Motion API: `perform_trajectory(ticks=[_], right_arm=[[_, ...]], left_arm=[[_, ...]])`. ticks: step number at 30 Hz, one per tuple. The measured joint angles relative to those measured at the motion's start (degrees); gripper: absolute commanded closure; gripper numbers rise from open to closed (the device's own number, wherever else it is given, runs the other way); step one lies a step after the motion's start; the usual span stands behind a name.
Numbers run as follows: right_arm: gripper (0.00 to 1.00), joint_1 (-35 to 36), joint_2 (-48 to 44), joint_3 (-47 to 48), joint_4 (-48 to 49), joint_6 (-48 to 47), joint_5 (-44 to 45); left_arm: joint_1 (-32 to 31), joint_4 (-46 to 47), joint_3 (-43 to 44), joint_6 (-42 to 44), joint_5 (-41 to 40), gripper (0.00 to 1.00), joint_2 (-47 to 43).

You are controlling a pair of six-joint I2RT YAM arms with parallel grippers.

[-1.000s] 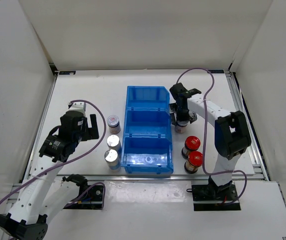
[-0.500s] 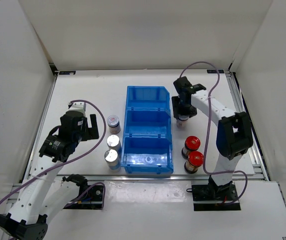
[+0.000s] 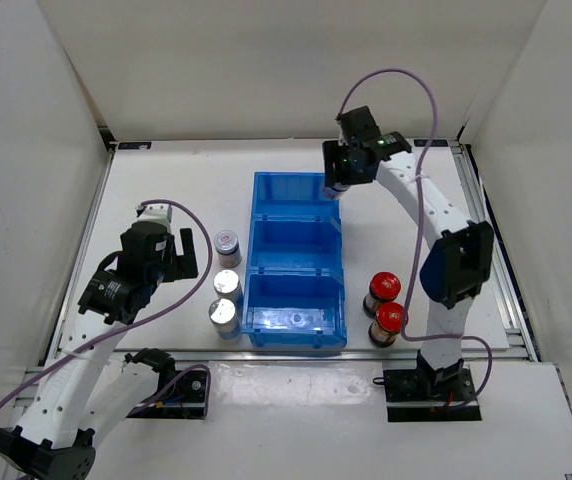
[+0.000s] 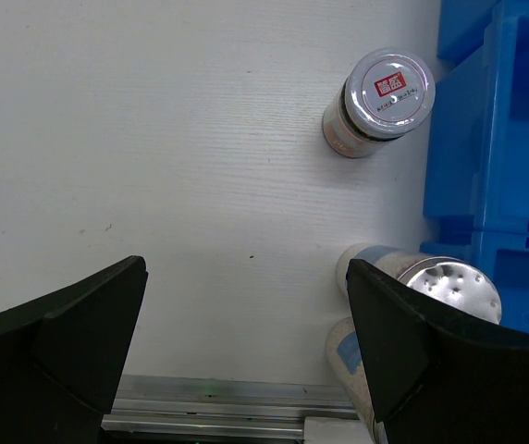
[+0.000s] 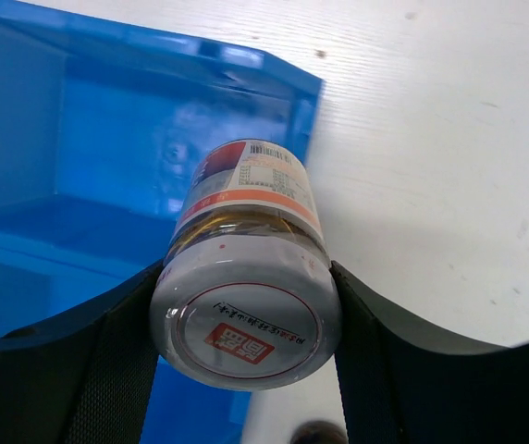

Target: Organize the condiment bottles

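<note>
Spreading widest, a matte white grained table (image 3: 166, 180) holds a glossy blue plastic bin (image 3: 296, 290) of three rectangular compartments. Over its far corner the right gripper (image 3: 342, 172) is clamped on a clear cylindrical jar (image 5: 246, 213) with a grey-white cap. The left gripper (image 4: 246, 342) hovers, fingers wide apart. Left of the bin stand a matching jar (image 3: 227, 243) and two silver-capped jars (image 3: 228, 284); two red-capped jars (image 3: 383, 287) stand right.
</note>
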Motion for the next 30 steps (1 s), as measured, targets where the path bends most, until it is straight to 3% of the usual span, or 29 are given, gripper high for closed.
perform_trajectory(ticks=[6, 10, 11, 13, 19, 20, 21, 24, 30], right_arm=[[0.98, 2.2, 10.8, 5.8, -0.2, -0.8, -3.3], [0.89, 2.9, 16.0, 6.1, -1.6, -0.9, -3.6], [0.76, 3.0, 16.9, 6.2, -2.2, -0.9, -3.5], [0.70, 3.0, 17.8, 6.2, -3.1, -0.9, -3.3], [0.34, 3.1, 18.3, 7.5, -3.5, -0.8, -2.7], [0.22, 3.2, 18.3, 7.9, -3.5, -0.8, -2.4], [0.17, 3.2, 18.3, 8.2, -3.5, -0.6, -2.4], [0.06, 3.4, 18.3, 9.7, -3.4, -0.2, -1.8], [0.00, 4.1, 18.1, 11.6, -5.1, 1.2, 0.0]], left_arm=[[0.0, 0.0, 0.0, 0.0, 0.0, 0.00, 0.0], [0.0, 0.0, 0.0, -0.1, -0.1, 0.00, 0.0], [0.0, 0.0, 0.0, -0.2, -0.1, 0.00, 0.1], [0.0, 0.0, 0.0, -0.3, -0.3, 0.00, 0.2], [0.0, 0.0, 0.0, -0.7, -1.2, 0.00, 2.1], [0.0, -0.1, 0.0, -0.9, -1.5, 0.00, 2.7], [0.0, -0.1, 0.0, -1.1, -1.7, 0.00, 3.4], [0.0, -0.3, 0.1, -1.6, -2.3, 0.00, 5.7], [0.0, 0.1, 0.1, -1.2, -1.6, 0.00, 7.1]])
